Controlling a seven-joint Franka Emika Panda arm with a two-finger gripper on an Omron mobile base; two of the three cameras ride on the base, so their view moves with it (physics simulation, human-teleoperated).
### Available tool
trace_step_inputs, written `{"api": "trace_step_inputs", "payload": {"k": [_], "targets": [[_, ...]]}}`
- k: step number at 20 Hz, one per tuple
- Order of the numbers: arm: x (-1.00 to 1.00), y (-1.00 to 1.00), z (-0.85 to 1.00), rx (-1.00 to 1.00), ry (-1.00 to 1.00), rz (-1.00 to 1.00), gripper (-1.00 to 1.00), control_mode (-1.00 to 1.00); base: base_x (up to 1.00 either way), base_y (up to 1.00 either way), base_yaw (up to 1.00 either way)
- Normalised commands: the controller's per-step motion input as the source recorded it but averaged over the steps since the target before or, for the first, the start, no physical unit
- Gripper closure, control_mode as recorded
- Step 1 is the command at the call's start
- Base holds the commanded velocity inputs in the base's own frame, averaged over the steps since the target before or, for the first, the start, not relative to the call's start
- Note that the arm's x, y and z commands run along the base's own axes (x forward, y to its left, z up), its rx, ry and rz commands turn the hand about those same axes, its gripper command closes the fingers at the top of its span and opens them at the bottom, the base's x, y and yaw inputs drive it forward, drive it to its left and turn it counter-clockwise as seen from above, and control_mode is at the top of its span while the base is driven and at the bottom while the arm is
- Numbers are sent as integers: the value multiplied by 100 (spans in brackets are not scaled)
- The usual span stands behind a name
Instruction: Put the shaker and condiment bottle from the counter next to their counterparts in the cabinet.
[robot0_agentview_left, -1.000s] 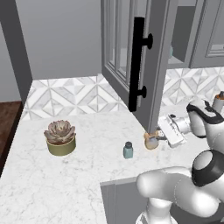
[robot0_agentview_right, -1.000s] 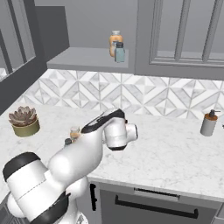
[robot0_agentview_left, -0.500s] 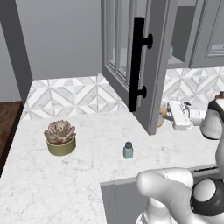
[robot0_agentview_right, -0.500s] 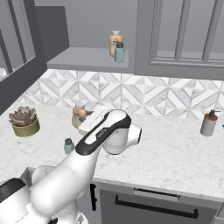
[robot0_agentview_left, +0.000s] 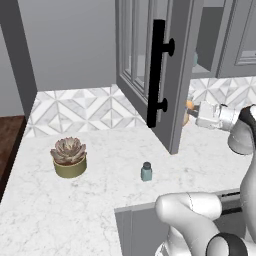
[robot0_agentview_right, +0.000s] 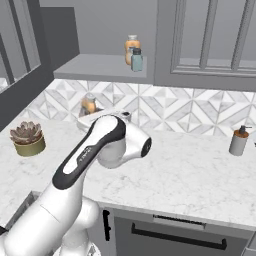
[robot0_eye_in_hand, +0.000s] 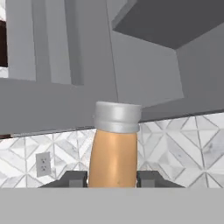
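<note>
While we scan the left base view from its left edge, we meet a potted succulent (robot0_agentview_left: 68, 155) at lower left on the counter (robot0_agentview_left: 110, 200), then the shaker (robot0_agentview_left: 146, 171) standing alone near the centre, upright on the marble. Right of it the open glass door of the cabinet (robot0_agentview_left: 176, 80) fills the upper middle with its black bar handle (robot0_agentview_left: 157, 72). At the right edge we see the gripper (robot0_agentview_left: 192, 113) pinching the condiment bottle (robot0_agentview_left: 188, 111), lifted off the counter. In the hand view, the bottle (robot0_eye_in_hand: 113, 151) sits bottom centre, clamped between both fingers (robot0_eye_in_hand: 73, 178). In the right base view, two counterparts (robot0_agentview_right: 133, 52) stand on the shelf at top centre.
</note>
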Motion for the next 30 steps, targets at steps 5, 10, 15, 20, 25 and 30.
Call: {"api": "trace_step_inputs", "payload": {"k": [5,10,15,20,25,30], "targets": [[0,0,94,0,15,-22,100,-100,0,0,0],[0,0,90,0,13,-25,100,-100,0,0,0],[6,0,50,0,11,-40,100,-100,0,0,0],[31,0,10,0,10,-37,100,-100,0,0,0],[4,-2,0,0,0,-2,100,-100,0,0,0],[43,-19,0,-8,11,-14,100,-100,0,0,0]]}}
